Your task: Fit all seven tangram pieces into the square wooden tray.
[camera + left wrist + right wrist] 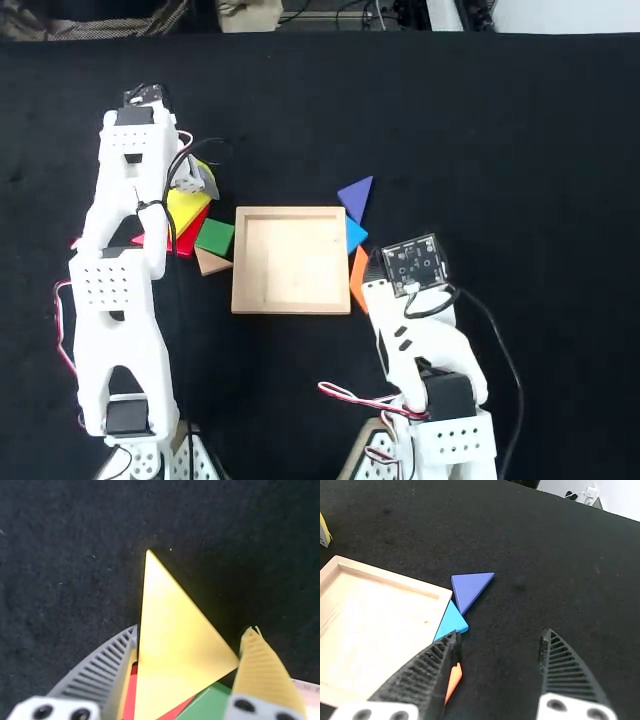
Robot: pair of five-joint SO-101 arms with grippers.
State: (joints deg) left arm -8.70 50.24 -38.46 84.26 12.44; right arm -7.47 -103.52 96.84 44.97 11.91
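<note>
Pale wood: one square tray (290, 211), lying flat on the black tabletop (520, 150), its floor bare from rim to rim. I take every place below from this tray.

1. Yellow triangle (170, 630): off the tray's left side, near its far left corner, lying partly over a red piece (192, 240).
2. Green square (215, 237): just beside the tray's left rim, next to the red piece.
3. Tan triangle (210, 263): small, against the tray's left rim, on the near side of the green square.
4. Dark blue triangle (470, 587): on the tabletop off the tray's far right corner.
5. Light blue triangle (451, 622): touching the tray's right rim, one tip meeting the dark blue triangle.
6. Orange piece (358, 280): along the tray's right rim, on the near side of the light blue triangle, partly hidden under my right arm.

Left pincer (192, 629): closed. From here I see its fingers gripping the yellow triangle, the grey one against one long edge and the other at a corner of the piece. It sits left of the tray's far left corner.

Right pincer (501, 635): released, fingers wide apart. It hangs above the tabletop just off the tray's right rim, with one finger over the orange piece and the other over bare black cloth.
</note>
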